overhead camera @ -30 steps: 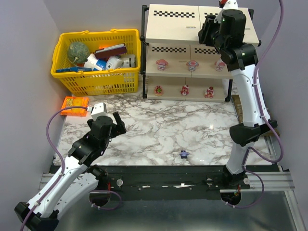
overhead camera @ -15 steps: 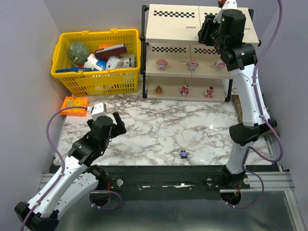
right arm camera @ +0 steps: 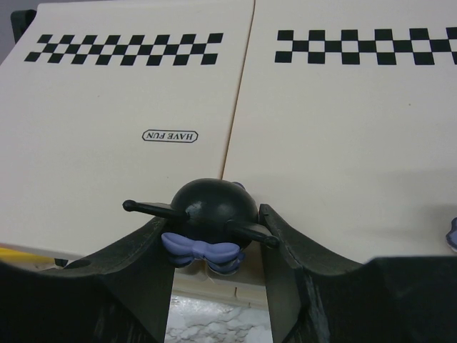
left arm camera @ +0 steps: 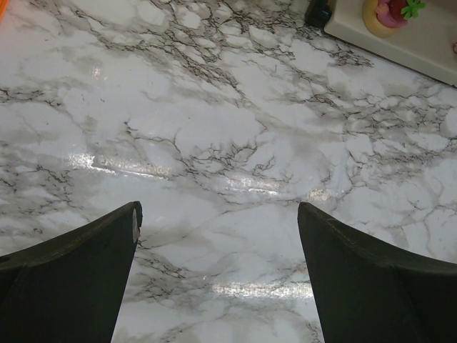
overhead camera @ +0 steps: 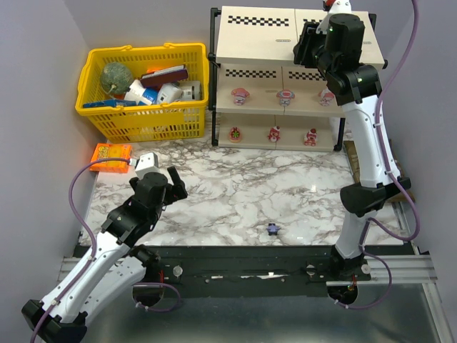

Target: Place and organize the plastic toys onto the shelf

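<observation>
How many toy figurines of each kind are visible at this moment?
Dark purple-black figurines: 2, perhaps a third cut off at the right wrist view's edge
Pink-and-white figurines: 3
Red-pink figurines: 3
Total: 8 certain

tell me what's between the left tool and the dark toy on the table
Bare table only, from left tool to dark toy, in the top view.
</observation>
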Controlling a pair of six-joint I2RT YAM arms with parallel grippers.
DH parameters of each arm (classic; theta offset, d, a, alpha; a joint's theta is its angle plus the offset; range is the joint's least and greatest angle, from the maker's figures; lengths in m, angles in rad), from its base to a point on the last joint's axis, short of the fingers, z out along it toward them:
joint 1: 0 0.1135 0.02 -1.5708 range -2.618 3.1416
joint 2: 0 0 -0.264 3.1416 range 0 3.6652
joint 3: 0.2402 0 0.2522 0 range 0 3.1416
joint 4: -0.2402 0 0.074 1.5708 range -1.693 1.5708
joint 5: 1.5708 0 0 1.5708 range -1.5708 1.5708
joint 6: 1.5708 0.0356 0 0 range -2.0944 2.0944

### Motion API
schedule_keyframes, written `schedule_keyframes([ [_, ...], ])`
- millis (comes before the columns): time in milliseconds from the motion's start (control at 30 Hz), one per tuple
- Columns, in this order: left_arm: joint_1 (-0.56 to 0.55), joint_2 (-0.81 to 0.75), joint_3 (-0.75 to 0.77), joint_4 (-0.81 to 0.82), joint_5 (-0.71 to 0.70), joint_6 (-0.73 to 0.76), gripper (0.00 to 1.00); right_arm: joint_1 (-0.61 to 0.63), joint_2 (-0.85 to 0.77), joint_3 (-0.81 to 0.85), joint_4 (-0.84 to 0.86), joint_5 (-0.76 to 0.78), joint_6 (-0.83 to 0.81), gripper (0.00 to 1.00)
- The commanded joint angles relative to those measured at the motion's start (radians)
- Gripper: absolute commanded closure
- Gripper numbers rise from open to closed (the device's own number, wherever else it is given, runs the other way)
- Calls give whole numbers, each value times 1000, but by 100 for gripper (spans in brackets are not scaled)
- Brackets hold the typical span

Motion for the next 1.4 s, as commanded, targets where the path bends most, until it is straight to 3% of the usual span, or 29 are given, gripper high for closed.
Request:
schedule_keyframes([
  [0,-2,-6,-9,-14,-20,-14,1,-8,13,-11,7,-24,-6,45],
  [233,-2,-7,-7,-15,-20,-14,1,-8,11,-8,14,-27,1,45],
  [300,-2,-7,-7,-15,-20,-14,1,-8,9,-8,18,-34,0,40],
  [500,-2,-7,-9,-15,-20,-14,1,-8,8,-13,22,-40,1,37],
  [933,-4,-10,-9,-17,-20,-14,1,-8,-27,-51,56,-44,1,66],
  [1133,-4,-15,-7,-17,-22,-14,1,-8,-136,-163,178,-207,-48,75],
  [1367,-2,-15,-7,-11,-17,-8,1,-8,-306,-284,196,-400,-68,80],
])
